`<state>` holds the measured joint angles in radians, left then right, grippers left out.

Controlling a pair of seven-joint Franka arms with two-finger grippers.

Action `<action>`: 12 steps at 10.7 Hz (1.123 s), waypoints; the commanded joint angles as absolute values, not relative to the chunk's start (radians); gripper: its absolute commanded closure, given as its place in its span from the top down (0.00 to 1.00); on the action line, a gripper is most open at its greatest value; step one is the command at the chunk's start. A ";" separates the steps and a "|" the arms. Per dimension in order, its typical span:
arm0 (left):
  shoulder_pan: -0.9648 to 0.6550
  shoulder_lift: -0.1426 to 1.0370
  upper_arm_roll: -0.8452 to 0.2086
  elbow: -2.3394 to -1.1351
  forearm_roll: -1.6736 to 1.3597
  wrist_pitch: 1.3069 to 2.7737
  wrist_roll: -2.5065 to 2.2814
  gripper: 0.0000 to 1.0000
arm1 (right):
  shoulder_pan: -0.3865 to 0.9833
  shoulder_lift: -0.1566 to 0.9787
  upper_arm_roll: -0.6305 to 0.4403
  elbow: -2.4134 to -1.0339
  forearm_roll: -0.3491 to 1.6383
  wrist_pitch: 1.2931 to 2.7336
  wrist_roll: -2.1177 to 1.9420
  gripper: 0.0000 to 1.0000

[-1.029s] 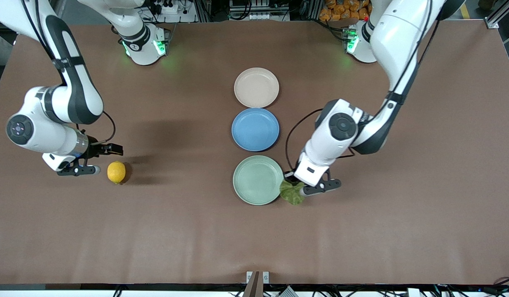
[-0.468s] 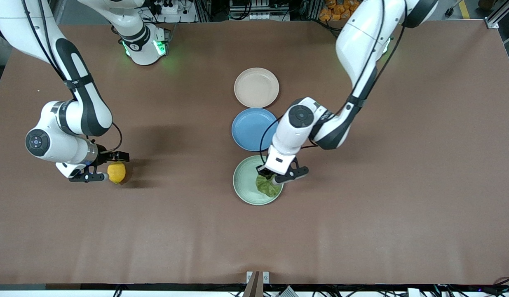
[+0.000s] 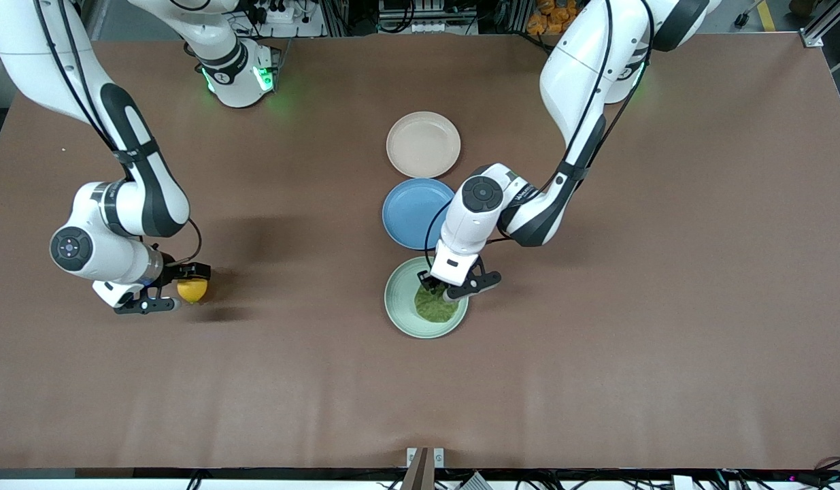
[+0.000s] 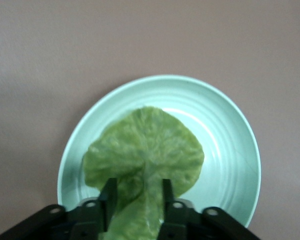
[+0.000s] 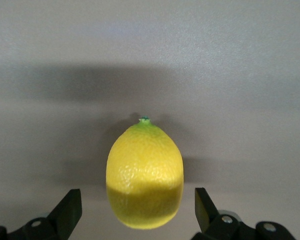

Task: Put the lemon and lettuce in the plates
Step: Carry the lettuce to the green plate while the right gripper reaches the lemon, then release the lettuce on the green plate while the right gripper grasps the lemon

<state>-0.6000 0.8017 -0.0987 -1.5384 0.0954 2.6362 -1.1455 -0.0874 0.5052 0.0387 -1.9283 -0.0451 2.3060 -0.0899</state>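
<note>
Seen from the front, three plates run in a column through the middle of the frame: a beige plate [image 3: 423,144] uppermost, a blue plate [image 3: 413,214] below it, and a green plate [image 3: 399,320] lowest. There is one lemon [image 3: 192,290], one lettuce [image 3: 434,309], and two arms. The lettuce lies in the green plate, on the side toward the left arm's end of the desk [image 3: 630,340]. The left gripper [image 3: 443,291] is low over that side of the plate. The lemon sits on the bare desk toward the right arm's end, level with the green plate. The right gripper [image 3: 181,288] is down around it. The beige plate holds nothing.

Next, the left wrist view shows the lettuce [image 4: 145,150] spread flat in the green plate [image 4: 230,150]. Its stem runs between the two fingers [image 4: 109,195] of the left gripper [image 4: 137,200], whose jaws are parted and released.

Last, the right wrist view shows the lemon [image 5: 145,175] on the desk, stem tip pointing away. It sits between the fingers [image 5: 70,205] of the right gripper [image 5: 138,210]. The jaws are spread wide, with a gap on each side of the fruit.
</note>
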 commanded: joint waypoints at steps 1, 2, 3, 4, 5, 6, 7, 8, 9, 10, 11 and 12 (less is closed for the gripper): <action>-0.579 0.767 -0.052 -1.523 0.216 2.631 -1.049 1.00 | -0.101 0.554 0.048 -1.902 -0.074 2.354 -0.092 1.00; -0.542 0.752 -0.054 -1.522 0.216 2.606 -0.938 1.00 | -0.103 0.560 0.046 -1.904 -0.074 2.364 -0.091 1.00; -0.507 0.726 -0.055 -1.520 0.215 2.567 -0.828 1.00 | -0.115 0.564 0.046 -1.904 -0.072 2.364 -0.087 0.98; -0.464 0.689 -0.063 -1.520 0.213 2.510 -0.714 1.00 | -0.118 0.566 0.046 -1.907 -0.072 2.365 -0.087 0.58; -0.437 0.640 -0.063 -1.522 0.210 2.412 -0.601 1.00 | -0.117 0.565 0.046 -1.911 -0.072 2.365 -0.090 0.12; -0.402 0.588 -0.064 -1.520 0.207 2.305 -0.480 1.00 | -0.114 0.565 0.046 -1.916 -0.074 2.364 -0.098 0.00; -0.343 0.536 -0.069 -1.520 0.140 2.213 -0.348 1.00 | -0.112 0.560 0.046 -1.928 -0.075 2.364 -0.098 0.00; -0.272 0.493 -0.078 -1.522 0.035 2.142 -0.204 1.00 | -0.109 0.549 0.048 -1.940 -0.075 2.355 -0.094 0.00; -0.215 0.450 -0.078 -1.523 -0.012 2.062 -0.101 1.00 | -0.106 0.534 0.049 -1.950 -0.074 2.349 -0.089 0.00; -0.175 0.407 -0.078 -1.522 -0.015 1.989 -0.063 1.00 | -0.106 0.508 0.051 -1.966 -0.074 2.333 -0.089 0.00; -0.152 0.364 -0.078 -1.522 -0.015 1.915 -0.063 1.00 | -0.104 0.477 0.052 -1.989 -0.072 2.323 -0.087 0.00; -0.138 0.332 -0.077 -1.522 -0.015 1.860 -0.061 1.00 | -0.103 0.448 0.054 -2.018 -0.072 2.324 -0.087 0.00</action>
